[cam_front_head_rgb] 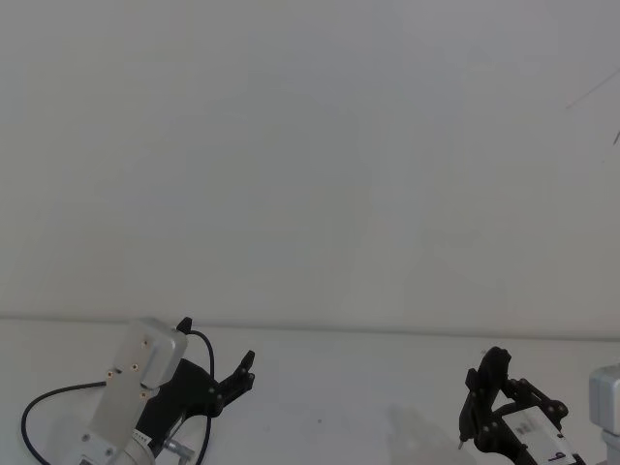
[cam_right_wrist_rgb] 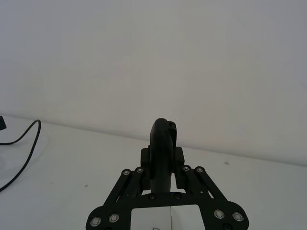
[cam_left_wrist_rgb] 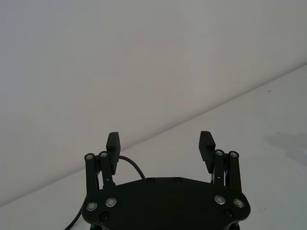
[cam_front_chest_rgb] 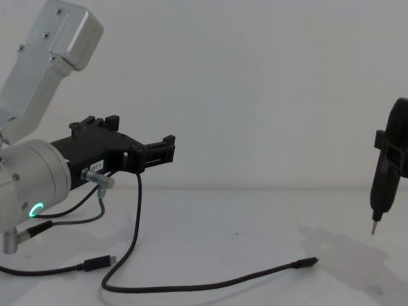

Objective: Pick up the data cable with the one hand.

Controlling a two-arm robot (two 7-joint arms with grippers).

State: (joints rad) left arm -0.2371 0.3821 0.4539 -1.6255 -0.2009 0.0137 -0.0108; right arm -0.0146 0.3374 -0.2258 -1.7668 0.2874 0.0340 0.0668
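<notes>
The data cable point(cam_front_chest_rgb: 210, 282) lies in a long curve on the white table, its slim plug point(cam_front_chest_rgb: 308, 261) pointing right. At its left end it climbs point(cam_front_chest_rgb: 136, 210) toward the underside of my left gripper; I cannot tell where it ends. The left gripper point(cam_front_chest_rgb: 167, 152) point(cam_left_wrist_rgb: 160, 143) point(cam_front_head_rgb: 242, 373) hovers above the table, open, with nothing between its fingers. A loop of black cord point(cam_left_wrist_rgb: 130, 164) shows just behind one finger. My right gripper point(cam_right_wrist_rgb: 163, 158) point(cam_front_head_rgb: 489, 383) is at the right, shut on a dark pen-like tool point(cam_front_chest_rgb: 384, 172) that points down.
A second black cord with a metal-tipped plug point(cam_front_chest_rgb: 102, 262) lies on the table under the left arm. Short wires hang from the silver barrel connector point(cam_front_chest_rgb: 99, 180). A black cord point(cam_right_wrist_rgb: 24, 146) crosses the table's left part. A white wall stands behind.
</notes>
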